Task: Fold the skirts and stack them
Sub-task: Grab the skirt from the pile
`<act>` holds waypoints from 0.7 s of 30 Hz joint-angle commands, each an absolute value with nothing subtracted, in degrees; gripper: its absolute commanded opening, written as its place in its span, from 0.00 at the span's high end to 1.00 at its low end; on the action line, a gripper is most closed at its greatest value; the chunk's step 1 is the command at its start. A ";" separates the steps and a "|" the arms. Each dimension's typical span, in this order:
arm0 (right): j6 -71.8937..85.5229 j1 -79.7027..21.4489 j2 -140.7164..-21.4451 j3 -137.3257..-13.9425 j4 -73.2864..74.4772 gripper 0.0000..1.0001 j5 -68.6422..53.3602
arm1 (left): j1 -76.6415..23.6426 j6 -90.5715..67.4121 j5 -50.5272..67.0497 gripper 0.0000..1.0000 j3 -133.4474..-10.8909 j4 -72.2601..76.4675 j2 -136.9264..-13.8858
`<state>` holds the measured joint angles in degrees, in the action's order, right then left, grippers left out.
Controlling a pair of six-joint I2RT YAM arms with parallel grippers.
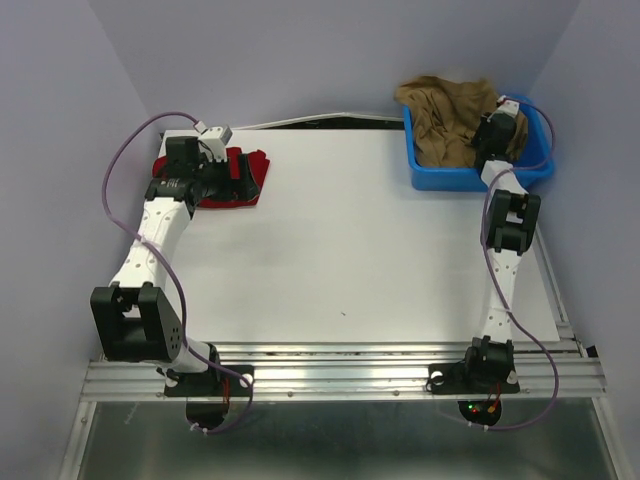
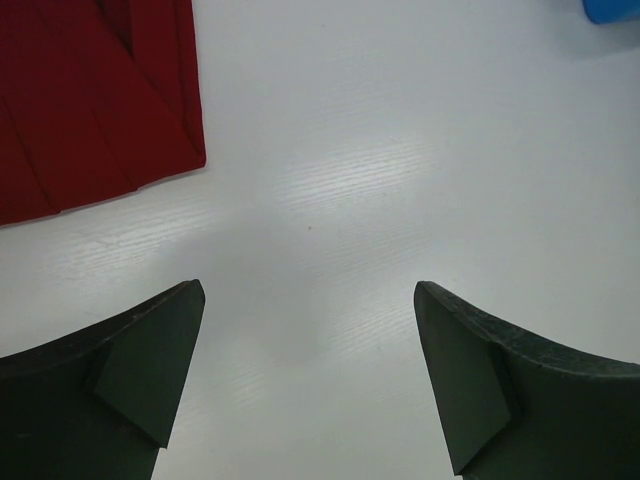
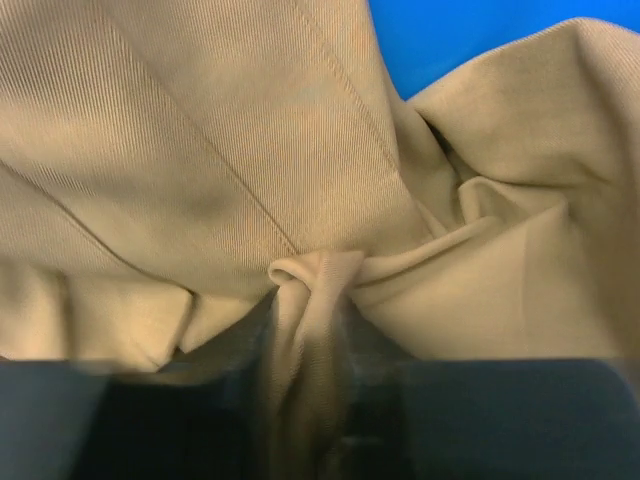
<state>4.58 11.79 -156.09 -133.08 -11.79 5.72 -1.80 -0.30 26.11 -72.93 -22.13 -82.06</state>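
Observation:
The deep red skirt (image 1: 252,172) lies folded flat at the table's back left; in the left wrist view the red skirt (image 2: 90,110) fills the upper left corner. My left gripper (image 1: 238,170) hovers over its right edge, and in its own view the left gripper (image 2: 308,290) is open above bare table. The tan-brown skirt (image 1: 445,115) is bunched in the blue bin (image 1: 470,178). My right gripper (image 1: 490,135) reaches down into the bin. In its wrist view the right gripper (image 3: 310,300) pinches a raised fold of the tan skirt (image 3: 200,130).
The blue bin stands at the table's back right corner, its inner wall (image 3: 450,40) showing behind the cloth. A corner of the bin (image 2: 612,10) shows at the top right of the left wrist view. The white table (image 1: 370,240) lies between the two arms.

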 commanded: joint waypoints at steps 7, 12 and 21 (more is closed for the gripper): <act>9.83 12.39 -150.32 -135.18 -19.07 0.99 1.85 | -1.93 -0.35 27.15 0.01 -76.91 -21.89 -81.47; 13.97 12.39 -141.08 -130.26 -23.81 0.99 -1.93 | -1.93 -0.35 28.04 0.01 -76.99 -21.18 -81.30; 22.85 12.39 -130.09 -131.13 -24.26 0.99 -5.01 | -1.93 -1.32 28.65 0.01 -75.59 -19.34 -78.66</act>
